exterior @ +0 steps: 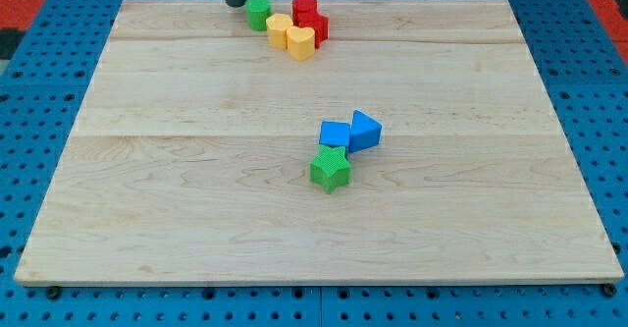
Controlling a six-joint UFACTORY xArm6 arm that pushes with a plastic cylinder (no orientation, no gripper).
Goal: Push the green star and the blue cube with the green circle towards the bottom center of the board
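Observation:
The green star (331, 168) lies right of the board's middle, touching the blue cube (336, 134) just above it. A second blue block (365, 131), wedge-like, sits against the cube's right side. The green circle (258, 12), a short cylinder, stands near the view's top edge of the board. My tip (235, 2) is at the view's top, just left of the green circle and close to it, far from the star and cube.
Right of the green circle is a tight cluster: two yellow blocks (281, 29) (301, 43) and two red blocks (305, 7) (315, 27). The wooden board (147, 199) lies on a blue pegboard surface (39, 32).

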